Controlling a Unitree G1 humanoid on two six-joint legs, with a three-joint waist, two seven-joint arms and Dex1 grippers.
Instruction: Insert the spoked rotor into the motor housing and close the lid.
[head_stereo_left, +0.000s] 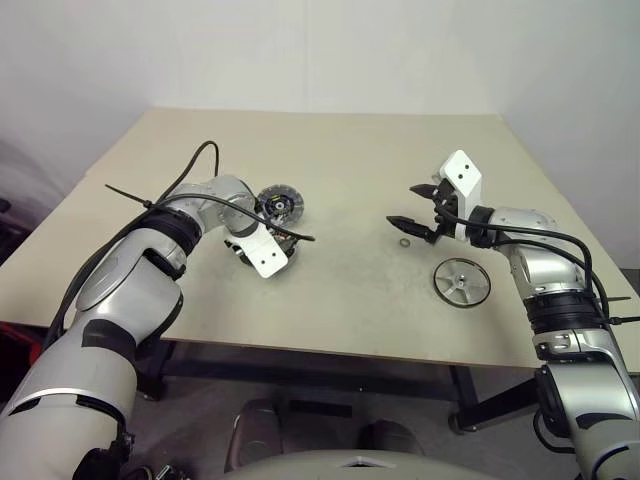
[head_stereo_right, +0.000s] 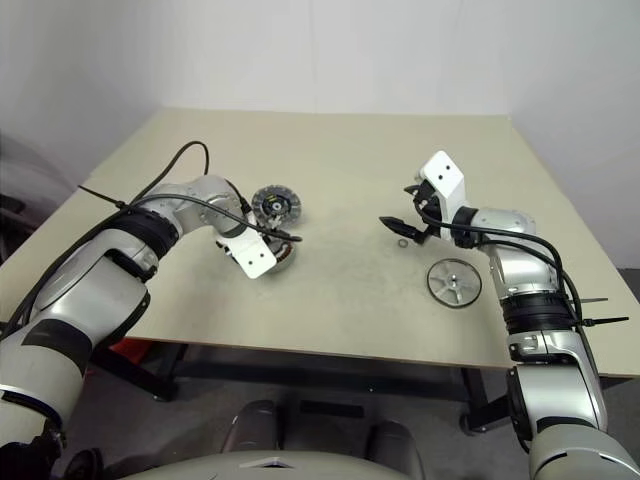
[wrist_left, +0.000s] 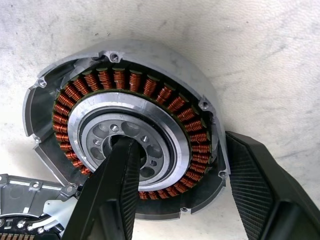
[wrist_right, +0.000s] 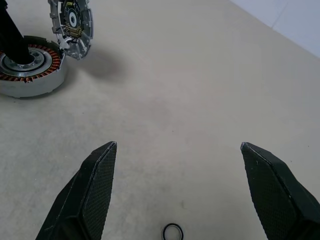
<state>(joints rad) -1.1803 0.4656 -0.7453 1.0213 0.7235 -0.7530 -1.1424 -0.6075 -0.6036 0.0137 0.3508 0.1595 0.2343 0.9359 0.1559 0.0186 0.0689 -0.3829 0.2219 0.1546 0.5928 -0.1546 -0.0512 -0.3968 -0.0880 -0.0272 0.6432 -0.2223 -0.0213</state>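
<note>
Your left gripper (wrist_left: 177, 197) was clamped across the motor housing (wrist_left: 125, 125) wall, one finger (wrist_left: 112, 195) in the hub, the other outside the rim at the housing's four o'clock. That hold could slip or tilt the housing, and the inner finger blocked the bore where the spoked rotor (head_stereo_left: 462, 282) must seat. The housing sat at nine o'clock on the table (head_stereo_left: 350, 150): grey shell, copper windings, silver hub, hinged lid (head_stereo_left: 278, 206) upright behind. Your right gripper (wrist_right: 177, 192) hung wide and empty, with the rotor flat just beside it at five o'clock.
</note>
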